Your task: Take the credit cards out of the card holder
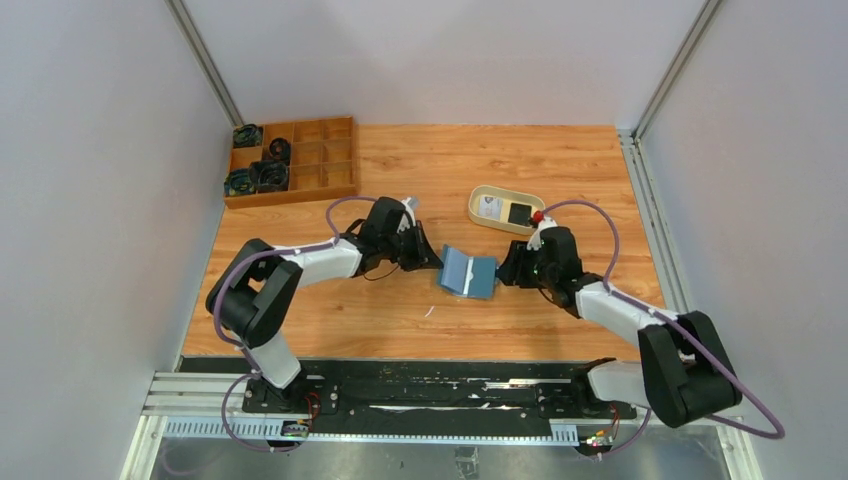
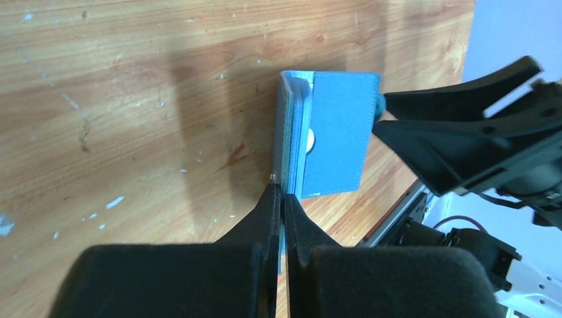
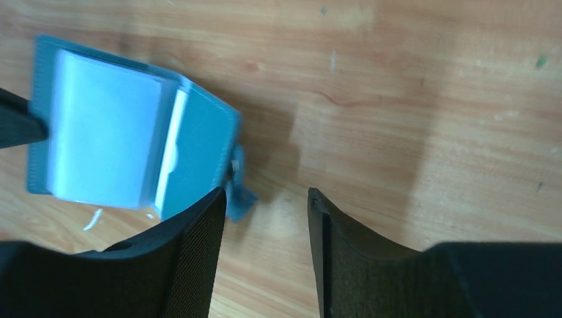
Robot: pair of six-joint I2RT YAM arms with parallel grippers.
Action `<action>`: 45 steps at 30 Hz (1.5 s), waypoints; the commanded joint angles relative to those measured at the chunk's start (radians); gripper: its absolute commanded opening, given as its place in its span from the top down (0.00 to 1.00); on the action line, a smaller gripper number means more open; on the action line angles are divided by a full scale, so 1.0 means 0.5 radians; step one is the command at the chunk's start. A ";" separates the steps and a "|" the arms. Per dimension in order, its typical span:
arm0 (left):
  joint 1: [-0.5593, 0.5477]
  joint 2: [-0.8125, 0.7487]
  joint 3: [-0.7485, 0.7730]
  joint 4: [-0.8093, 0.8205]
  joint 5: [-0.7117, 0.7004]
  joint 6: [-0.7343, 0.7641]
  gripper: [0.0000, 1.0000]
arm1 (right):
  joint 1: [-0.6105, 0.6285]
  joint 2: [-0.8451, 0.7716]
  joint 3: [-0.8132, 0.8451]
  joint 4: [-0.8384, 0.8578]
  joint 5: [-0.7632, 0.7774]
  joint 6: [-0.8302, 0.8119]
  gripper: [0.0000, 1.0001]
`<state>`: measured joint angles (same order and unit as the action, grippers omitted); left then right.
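L gripper (image 2: 280, 195) pinched tight on card holder's (image 1: 468, 272) left flap, prob. anchoring it half-open, mid-table (image 1: 400, 330). R gripper (image 3: 265, 195) at holder's right edge, jaws part-open, nothing between; likely lining up for a card.

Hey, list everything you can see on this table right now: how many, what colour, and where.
card holder: one, teal-blue, table centre, partly open, between the grippers
cards: two, one white, one black, inside the oval tray
oval tray: one, cream, right rear
compartment box: one, wooden, left rear corner
round parts: four, dark, in the box's left compartments
table: one, wood-brown
left gripper: one, black, shut on the card holder's left edge
right gripper: one, black, open, at the holder's right edge
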<state>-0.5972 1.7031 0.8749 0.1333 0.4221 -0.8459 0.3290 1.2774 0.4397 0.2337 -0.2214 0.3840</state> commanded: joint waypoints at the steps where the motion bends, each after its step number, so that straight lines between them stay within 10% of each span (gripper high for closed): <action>1: -0.009 -0.154 -0.041 -0.082 -0.123 0.051 1.00 | -0.003 -0.203 0.166 -0.261 -0.046 -0.015 0.45; 12: -0.004 -0.275 -0.059 -0.284 -0.309 0.196 1.00 | 0.391 -0.177 0.498 -0.427 0.144 0.057 0.18; 29: 0.055 -0.394 -0.215 -0.276 -0.338 0.146 1.00 | 0.796 0.761 1.076 -0.540 0.437 0.212 0.15; 45: 0.060 -0.398 -0.261 -0.224 -0.352 0.155 1.00 | 0.913 0.862 1.189 -0.552 0.493 0.201 0.15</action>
<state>-0.5716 1.5154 0.7544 -0.0029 0.2569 -0.7704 0.7609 1.6821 1.0050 -0.0257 0.0048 0.4820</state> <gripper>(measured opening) 0.017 0.852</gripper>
